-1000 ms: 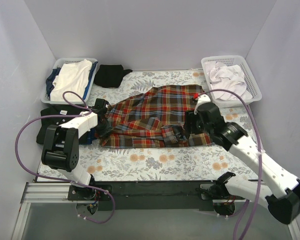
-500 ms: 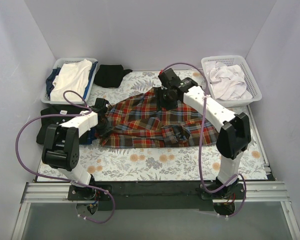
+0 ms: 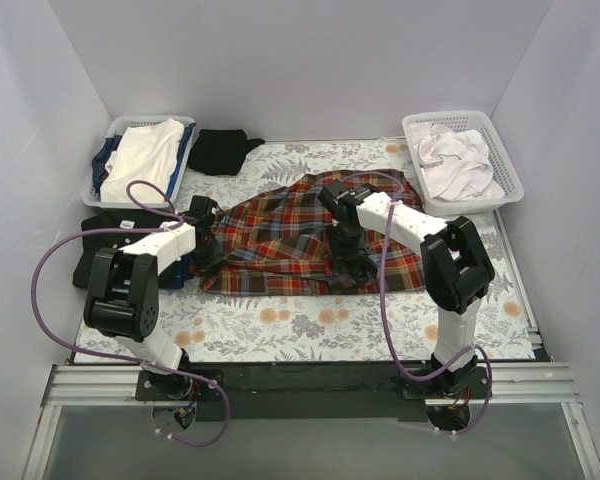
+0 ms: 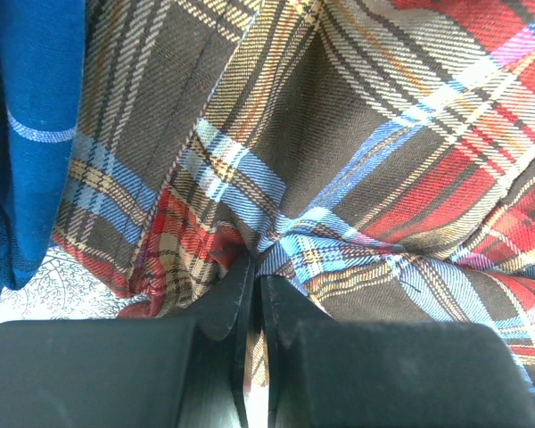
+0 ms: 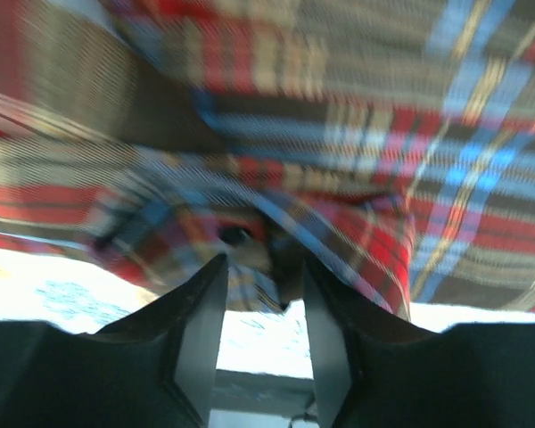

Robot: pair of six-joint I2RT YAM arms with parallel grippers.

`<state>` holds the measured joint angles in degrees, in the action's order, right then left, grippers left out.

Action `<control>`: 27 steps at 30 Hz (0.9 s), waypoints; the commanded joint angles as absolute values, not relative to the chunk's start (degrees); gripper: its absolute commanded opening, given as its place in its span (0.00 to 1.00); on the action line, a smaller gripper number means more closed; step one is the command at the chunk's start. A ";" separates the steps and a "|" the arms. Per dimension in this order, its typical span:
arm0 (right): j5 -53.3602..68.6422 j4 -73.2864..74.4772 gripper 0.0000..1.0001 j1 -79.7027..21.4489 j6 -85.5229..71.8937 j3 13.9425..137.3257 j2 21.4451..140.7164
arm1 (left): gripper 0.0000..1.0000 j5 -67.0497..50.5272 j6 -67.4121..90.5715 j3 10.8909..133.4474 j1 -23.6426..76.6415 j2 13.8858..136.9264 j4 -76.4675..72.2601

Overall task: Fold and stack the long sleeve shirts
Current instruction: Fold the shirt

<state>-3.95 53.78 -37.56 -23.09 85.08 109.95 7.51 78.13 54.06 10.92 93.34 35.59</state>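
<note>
plaid shirt (image 3: 295, 232): spread, rumpled, centre | black shirt (image 3: 221, 151): bunched, back left

Two robot arms stand at the near edge, the left arm (image 3: 155, 245) and the right arm (image 3: 400, 215), each trailing one purple cable. Two white baskets sit at the back, the left basket (image 3: 150, 119) and the right basket (image 3: 445, 117). There is one plaid shirt (image 3: 280, 225), one black garment (image 3: 220, 152), and one dark pile (image 3: 95, 255) of perhaps two folded pieces.
</note>
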 commanded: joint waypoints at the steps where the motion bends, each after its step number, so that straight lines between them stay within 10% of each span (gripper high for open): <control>1: -5.09 52.91 0.44 -37.79 -22.85 81.04 105.30 | 0.00 6.42 77.96 50.80 10.72 94.92 33.22; 27: -0.35 52.12 0.42 -37.97 -16.26 94.76 115.94 | 0.00 6.15 79.01 50.98 10.72 95.71 32.78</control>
